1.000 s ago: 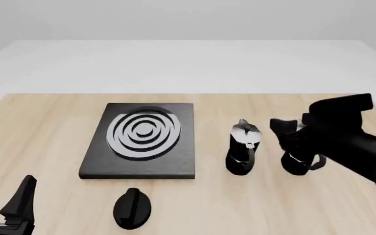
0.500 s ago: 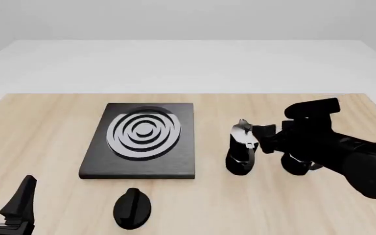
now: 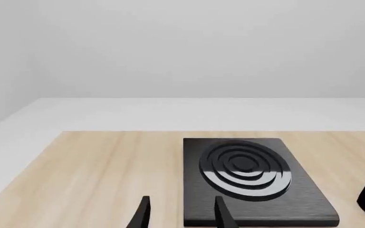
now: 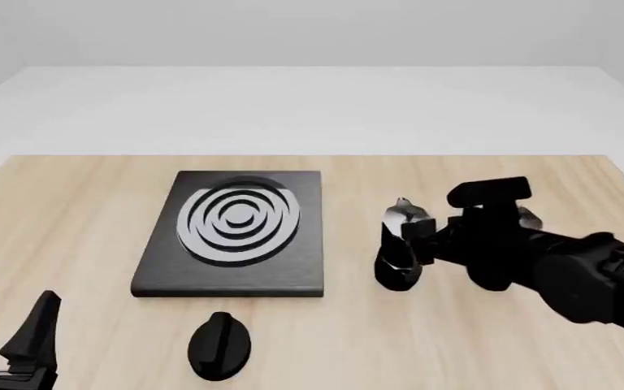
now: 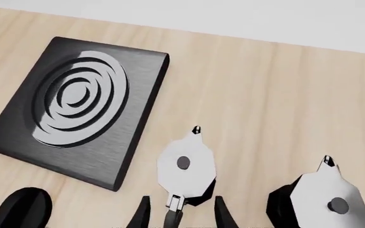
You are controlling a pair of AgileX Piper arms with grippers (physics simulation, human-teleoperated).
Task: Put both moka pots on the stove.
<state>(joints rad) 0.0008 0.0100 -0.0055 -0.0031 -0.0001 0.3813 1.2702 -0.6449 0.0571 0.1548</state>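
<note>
Wood of pale grain covers the bench (image 4: pixel 95 211). The stove (image 4: pixel 236 280), a flat black slab with silver-grey rings, lies on it. Right of it stand two faceted glossy moka pots: the nearer moka pot (image 4: pixel 399 244) and the farther moka pot (image 5: pixel 322 202), both still on the bench. The right gripper (image 5: pixel 177 213) has its fingers spread around the nearer pot's handle, not clenched. The left gripper (image 3: pixel 181 216) hangs released. A round black knob (image 4: pixel 218 345) lies before the stove.
</note>
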